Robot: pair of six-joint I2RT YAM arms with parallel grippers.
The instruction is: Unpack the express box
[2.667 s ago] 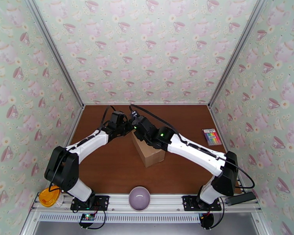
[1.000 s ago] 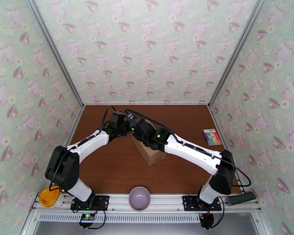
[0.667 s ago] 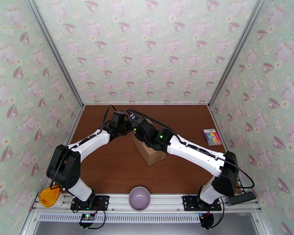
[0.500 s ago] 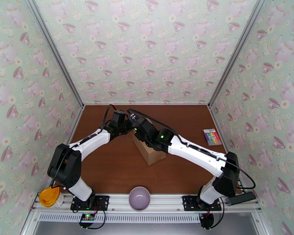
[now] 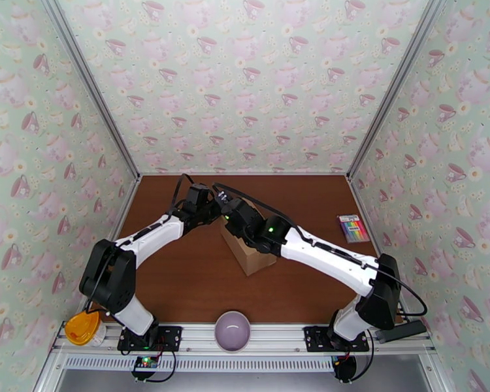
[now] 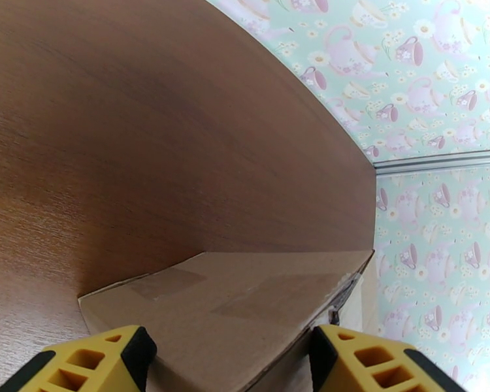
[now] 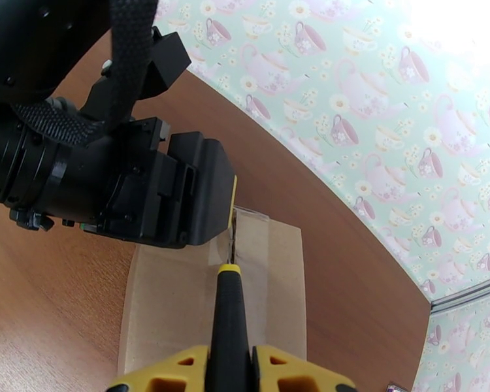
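left hand (image 6: 228,345) is clamping the express box (image 7: 173,289) steady so right hand (image 7: 230,364), pinching a cutter (image 7: 228,308), is working its seam (image 7: 248,235).

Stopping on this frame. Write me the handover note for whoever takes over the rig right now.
Left gripper: closed across the far end of the express box, apparently bracing it.
Right gripper: shut on a black-handled cutter, its tip at the taped seam, close beside the left gripper.
Done: box braced, cutter brought to the tape. The flaps lie closed; how much tape is slit cannot be told.
Left: slit the seam, fold the flaps open, take out the contents.
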